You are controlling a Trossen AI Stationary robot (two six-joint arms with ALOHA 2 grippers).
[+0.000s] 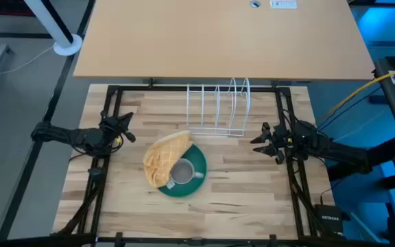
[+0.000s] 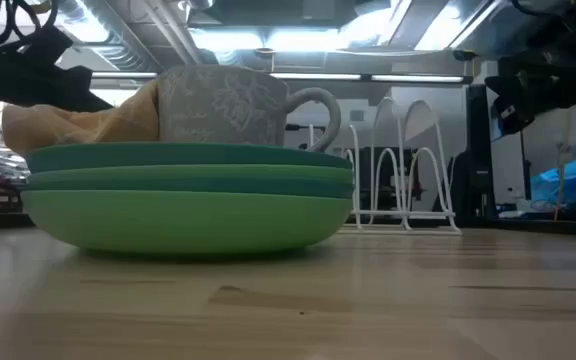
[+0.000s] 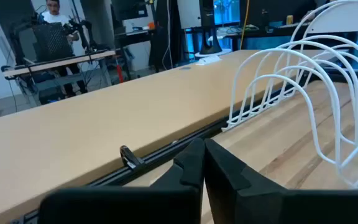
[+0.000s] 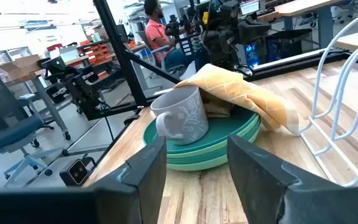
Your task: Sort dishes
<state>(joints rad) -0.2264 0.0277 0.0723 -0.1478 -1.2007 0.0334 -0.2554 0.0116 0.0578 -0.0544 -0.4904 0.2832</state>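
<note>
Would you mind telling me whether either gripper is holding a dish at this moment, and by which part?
Nothing is held. The left gripper is shut on nothing at the table's left edge; the right gripper is open, apart from the mug and plates.

Cloth hides part of plates; rack cut by wrist view's edge.

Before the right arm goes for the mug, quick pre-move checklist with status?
1. Right gripper open: ok.
2. Mug upright on the plate stack, handle visible: ok.
3. Yellow cloth clear of mug: not ok, it lies on the plates right beside it.
4. Wire rack empty and standing: ok.
5. Left gripper shut, parked away at the table's left edge: ok.
6. Exact number of plates: cannot tell; three layers show in the low view.
</note>
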